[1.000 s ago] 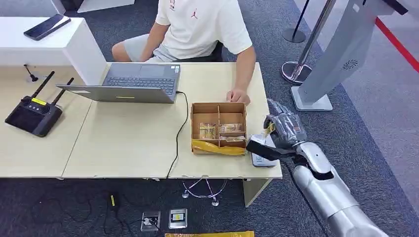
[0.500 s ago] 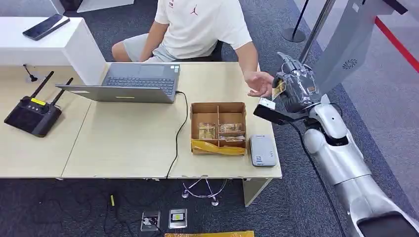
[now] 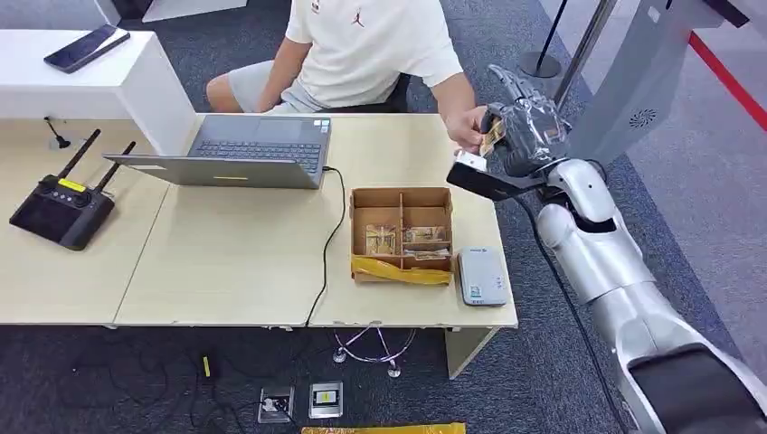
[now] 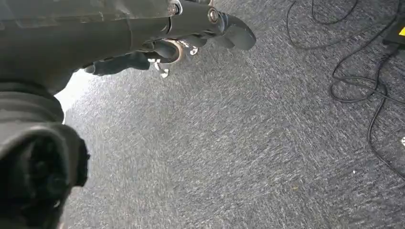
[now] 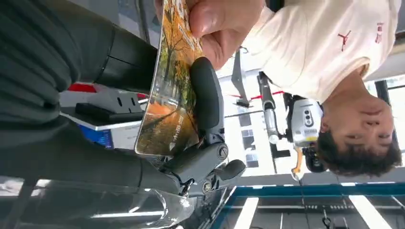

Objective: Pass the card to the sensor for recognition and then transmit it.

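Observation:
My right hand (image 3: 523, 134) is raised beyond the table's far right corner and pinches a card (image 3: 491, 140). In the right wrist view the card (image 5: 172, 90) shows an autumn tree picture and sits between my thumb and a dark finger (image 5: 206, 95). A person's hand (image 3: 465, 129) reaches to the card, and its fingers (image 5: 219, 21) grip the card's far end. The grey-white sensor (image 3: 480, 276) lies flat on the table's front right corner, apart from my hand. My left hand (image 4: 167, 43) hangs over the carpet with nothing in it, fingers loosely apart.
A cardboard box (image 3: 401, 233) with cards and a yellow packet stands left of the sensor. A laptop (image 3: 244, 154) with its cable and a black controller (image 3: 61, 210) lie further left. The person (image 3: 366, 50) sits behind the table. A grey kiosk (image 3: 615, 108) stands at the right.
My right arm rose from over the sensor to the far right corner, carrying the card. The person's hand lifted off the table and now grips the card.

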`<action>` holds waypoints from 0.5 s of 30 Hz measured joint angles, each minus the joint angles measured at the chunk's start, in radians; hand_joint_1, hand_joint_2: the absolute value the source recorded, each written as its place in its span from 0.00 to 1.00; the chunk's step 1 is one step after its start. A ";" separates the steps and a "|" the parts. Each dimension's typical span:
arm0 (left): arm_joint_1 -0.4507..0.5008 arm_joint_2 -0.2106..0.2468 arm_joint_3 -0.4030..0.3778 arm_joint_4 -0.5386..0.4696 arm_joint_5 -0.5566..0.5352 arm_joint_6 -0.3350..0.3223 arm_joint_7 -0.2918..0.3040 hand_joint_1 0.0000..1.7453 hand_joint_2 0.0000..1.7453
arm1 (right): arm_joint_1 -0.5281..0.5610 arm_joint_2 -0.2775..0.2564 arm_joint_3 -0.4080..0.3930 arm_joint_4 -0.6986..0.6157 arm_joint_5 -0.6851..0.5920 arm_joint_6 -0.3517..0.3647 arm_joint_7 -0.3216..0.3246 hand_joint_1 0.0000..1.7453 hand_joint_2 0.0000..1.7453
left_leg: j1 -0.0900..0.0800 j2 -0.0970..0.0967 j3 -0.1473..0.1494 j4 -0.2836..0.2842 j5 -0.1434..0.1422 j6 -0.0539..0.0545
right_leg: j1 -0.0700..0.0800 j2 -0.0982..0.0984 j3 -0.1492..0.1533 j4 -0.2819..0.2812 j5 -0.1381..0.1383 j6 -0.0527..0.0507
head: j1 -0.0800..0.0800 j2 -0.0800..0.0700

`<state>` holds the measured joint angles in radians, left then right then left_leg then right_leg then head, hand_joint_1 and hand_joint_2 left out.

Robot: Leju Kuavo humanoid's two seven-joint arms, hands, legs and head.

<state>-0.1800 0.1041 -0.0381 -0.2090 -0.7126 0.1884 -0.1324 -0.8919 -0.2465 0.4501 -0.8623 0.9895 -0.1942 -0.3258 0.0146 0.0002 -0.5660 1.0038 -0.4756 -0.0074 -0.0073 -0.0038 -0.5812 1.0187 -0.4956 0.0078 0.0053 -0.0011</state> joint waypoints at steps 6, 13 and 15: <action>0.001 0.000 0.000 0.000 0.023 0.002 0.001 0.00 0.00 | -0.013 0.038 0.009 0.090 0.006 -0.023 -0.002 0.00 1.00 | 0.000 0.000 0.000 0.000 0.000 0.000 | 0.000 0.000 0.000 0.000 0.000 0.000 | 0.000 0.000; 0.009 0.000 0.000 0.000 0.036 0.007 0.001 0.00 0.00 | -0.016 0.068 0.021 0.166 0.006 -0.063 -0.002 0.00 1.00 | 0.000 0.000 0.000 0.000 0.000 0.000 | 0.000 0.000 0.000 0.000 0.000 0.000 | 0.000 0.000; 0.009 0.000 0.000 0.000 0.037 0.010 0.001 0.00 0.00 | -0.017 0.074 0.023 0.180 0.006 -0.067 -0.002 0.00 1.00 | 0.000 0.000 0.000 0.000 0.000 0.000 | 0.000 0.000 0.000 0.000 0.000 0.000 | 0.000 0.000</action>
<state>-0.1711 0.1041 -0.0385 -0.2090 -0.6752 0.1980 -0.1312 -0.9087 -0.1724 0.4734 -0.6820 0.9960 -0.2609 -0.3273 0.0147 0.0003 -0.5659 1.0038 -0.4756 -0.0074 -0.0071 -0.0035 -0.5814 1.0187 -0.4956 0.0078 0.0053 -0.0011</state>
